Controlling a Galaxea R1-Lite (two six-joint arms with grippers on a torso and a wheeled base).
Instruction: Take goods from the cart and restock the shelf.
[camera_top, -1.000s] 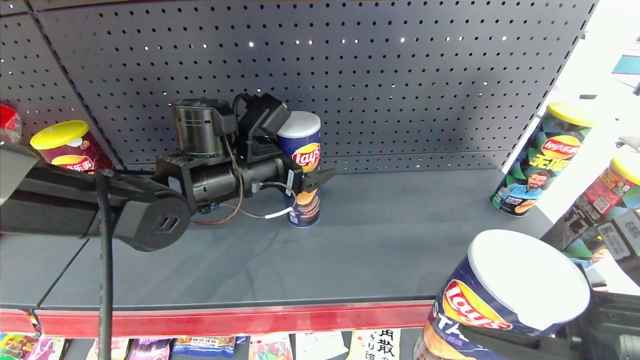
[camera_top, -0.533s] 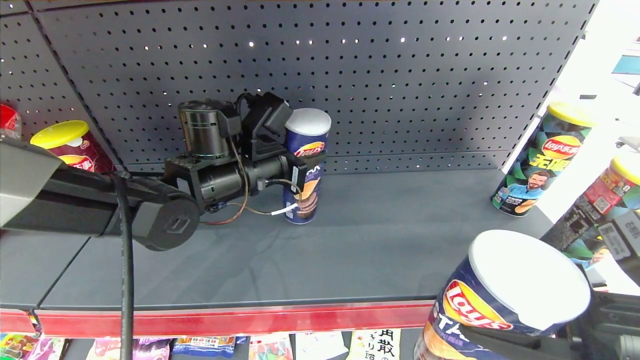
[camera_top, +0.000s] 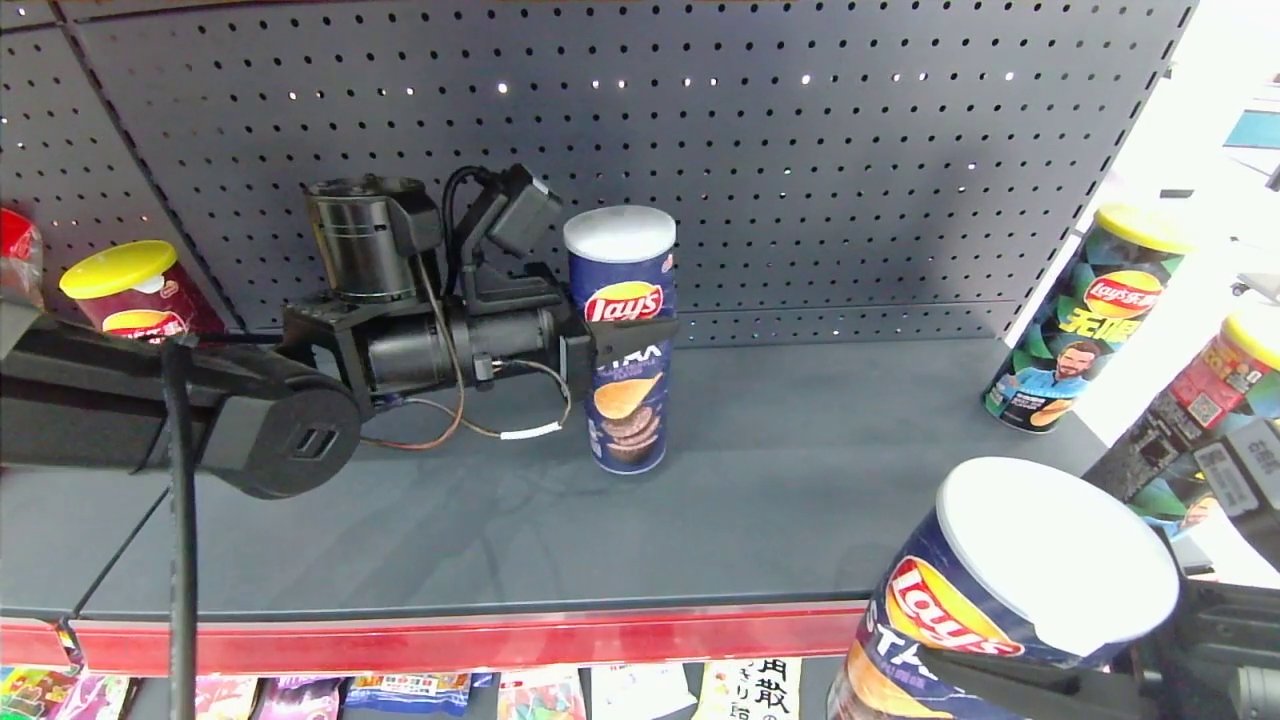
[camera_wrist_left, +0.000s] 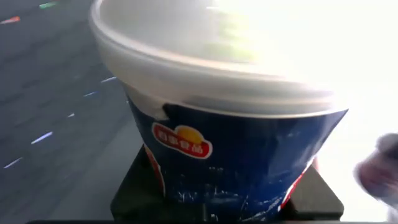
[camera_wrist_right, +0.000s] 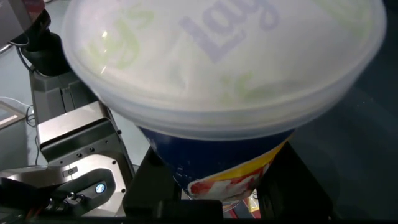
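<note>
A blue chips can (camera_top: 626, 410) with a white lid is held upright just above the grey shelf (camera_top: 780, 480), near the pegboard back. My left gripper (camera_top: 626, 338) comes in from the left and is shut around the can's middle. The left wrist view looks at this same blue can (camera_wrist_left: 236, 155) from close up, with a dark finger on either side of it. A second blue chips can (camera_top: 1000, 590) hangs tilted in front of the shelf's right end, with my right gripper (camera_top: 1010, 688) shut around its middle. Its white lid (camera_wrist_right: 217, 74) faces the right wrist camera.
A green can with a yellow lid (camera_top: 1085, 320) stands at the shelf's right end, with another can (camera_top: 1225, 400) beside it. A red can with a yellow lid (camera_top: 135, 290) stands at the left. The shelf has a red front edge (camera_top: 470, 640), with snack packets (camera_top: 540, 692) below it.
My left gripper has carried the blue can slightly right and toward the shelf's front. The gripper closed on the can half a second ago and now holds it upright. The right arm has not moved.
</note>
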